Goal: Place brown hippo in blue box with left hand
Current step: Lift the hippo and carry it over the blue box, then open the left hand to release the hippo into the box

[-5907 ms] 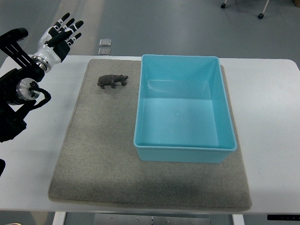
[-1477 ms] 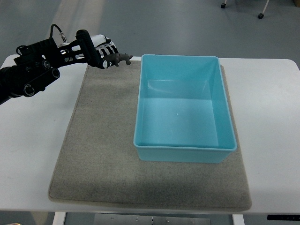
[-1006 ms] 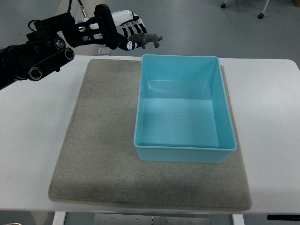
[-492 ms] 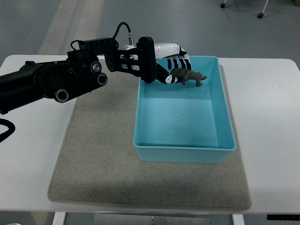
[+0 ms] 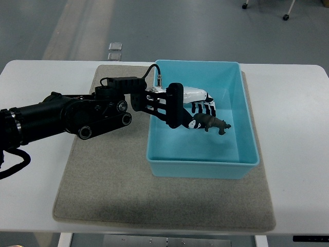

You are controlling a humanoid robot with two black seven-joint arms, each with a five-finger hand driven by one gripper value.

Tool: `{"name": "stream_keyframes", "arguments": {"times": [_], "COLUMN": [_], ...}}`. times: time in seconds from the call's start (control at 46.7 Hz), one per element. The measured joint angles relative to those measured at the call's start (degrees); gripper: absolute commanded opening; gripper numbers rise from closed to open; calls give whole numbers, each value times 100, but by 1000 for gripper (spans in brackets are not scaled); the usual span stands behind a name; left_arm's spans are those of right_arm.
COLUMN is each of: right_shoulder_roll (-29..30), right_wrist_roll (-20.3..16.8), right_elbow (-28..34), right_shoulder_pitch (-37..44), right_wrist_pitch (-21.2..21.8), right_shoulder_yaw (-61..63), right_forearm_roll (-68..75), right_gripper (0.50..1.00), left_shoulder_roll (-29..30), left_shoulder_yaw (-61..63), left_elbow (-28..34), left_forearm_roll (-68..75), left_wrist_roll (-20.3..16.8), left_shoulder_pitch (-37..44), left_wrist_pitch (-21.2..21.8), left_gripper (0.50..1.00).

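Observation:
My left arm reaches in from the left edge, across the grey mat and over the near-left rim of the blue box (image 5: 247, 92). Its hand (image 5: 201, 114), black and white, is shut on the brown hippo (image 5: 213, 123). The hippo hangs inside the box's outline, near its middle, head pointing right. I cannot tell whether it touches the box floor. The right arm does not show.
The box sits on a grey felt mat (image 5: 108, 175) on a white table (image 5: 293, 134). Two small clear tiles (image 5: 114, 51) lie on the floor beyond the table's far edge.
The left hand has carried the hippo from above the box's far-left part toward me and down, deeper into the middle of the box. The arm has swung lower across the mat.

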Motion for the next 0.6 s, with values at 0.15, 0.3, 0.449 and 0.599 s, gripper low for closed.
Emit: {"name": "stream_keyframes", "arguments": {"times": [0.15,0.3,0.449,0.599], "right_shoulder_roll": [0,0,0,0], "right_wrist_roll": [0,0,0,0], "right_elbow": [0,0,0,0], "right_shoulder_pitch": [-1,-1,0,-1], "right_wrist_pitch": [0,0,0,0], "right_shoulder_yaw": [0,0,0,0], "right_forearm_roll": [0,0,0,0], "right_gripper": [936,936,936,936], "left_shoulder_roll": [-43,-47,-46,-54], "left_shoulder_yaw": [72,73,58,7], "left_elbow": [22,56,62,61], "left_forearm_roll": [243,266,254,128], "left_wrist_roll": [0,12,24,26], "left_shoulder_pitch": [84,116,134,146], "left_wrist_pitch": [8,11,90,378], "left_gripper": [500,500,734,966]}}
